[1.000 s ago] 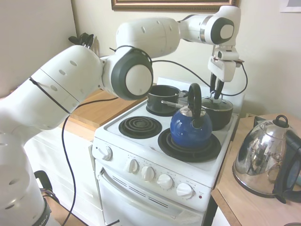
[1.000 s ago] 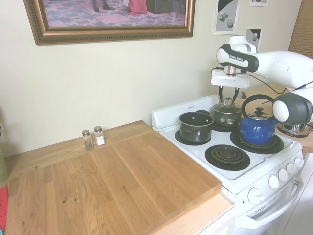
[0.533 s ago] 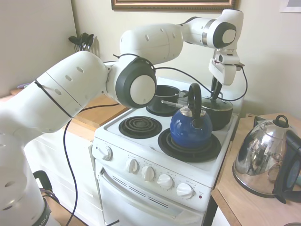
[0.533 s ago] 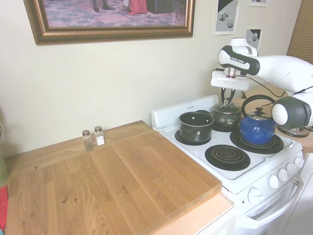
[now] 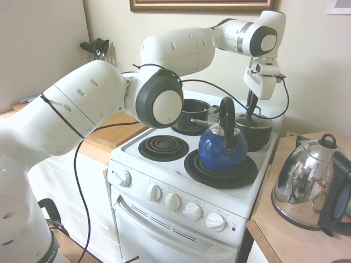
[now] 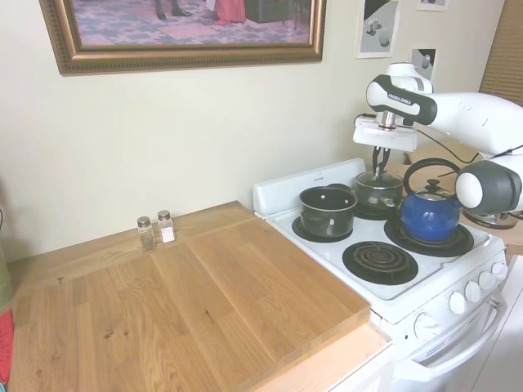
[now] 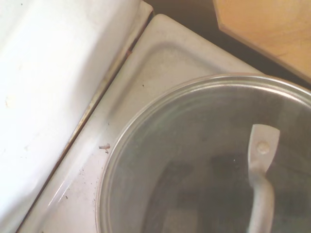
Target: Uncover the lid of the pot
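The lid [image 7: 204,160] with loop handle [image 7: 261,179] clear only wrist-side; gripper [image 5: 252,111] on handle, grip unclear.

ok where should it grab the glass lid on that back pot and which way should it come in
Best bet is the arched loop handle at the middle of the glass lid, approached straight down from above. The handle stands up off the lid and is narrow enough for the jaws to straddle, while the rim sits flush on the black pot. The blue kettle in front crowds a sideways approach.
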Motion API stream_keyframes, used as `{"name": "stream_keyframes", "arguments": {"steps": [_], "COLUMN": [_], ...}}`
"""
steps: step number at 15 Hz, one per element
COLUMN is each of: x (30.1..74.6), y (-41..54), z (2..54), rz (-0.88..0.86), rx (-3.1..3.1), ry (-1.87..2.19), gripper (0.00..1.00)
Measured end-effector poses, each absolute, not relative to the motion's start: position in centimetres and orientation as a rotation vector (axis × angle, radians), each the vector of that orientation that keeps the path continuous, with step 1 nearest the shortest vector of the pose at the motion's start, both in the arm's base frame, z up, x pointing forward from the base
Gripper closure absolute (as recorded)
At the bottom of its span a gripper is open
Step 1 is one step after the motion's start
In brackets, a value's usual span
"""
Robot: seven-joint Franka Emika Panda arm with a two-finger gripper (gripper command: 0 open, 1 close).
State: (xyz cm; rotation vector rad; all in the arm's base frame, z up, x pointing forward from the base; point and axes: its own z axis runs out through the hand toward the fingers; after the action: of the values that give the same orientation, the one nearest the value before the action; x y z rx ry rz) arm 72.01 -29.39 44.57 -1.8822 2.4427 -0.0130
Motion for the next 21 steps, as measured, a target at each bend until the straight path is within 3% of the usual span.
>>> {"name": "stream_keyframes", "arguments": {"steps": [9,16,21], "x": [71.3,68.5,68.8], "y": [-32.8,-31.2,-20.1], "z": [47.1,60.0,68.2], "rz": [-0.131,-0.388,-0.653], "rx": [-1.771,-1.756,-1.972], "ry": [2.402,2.305,2.184], "gripper": [1.0,1.0,1.0]}}
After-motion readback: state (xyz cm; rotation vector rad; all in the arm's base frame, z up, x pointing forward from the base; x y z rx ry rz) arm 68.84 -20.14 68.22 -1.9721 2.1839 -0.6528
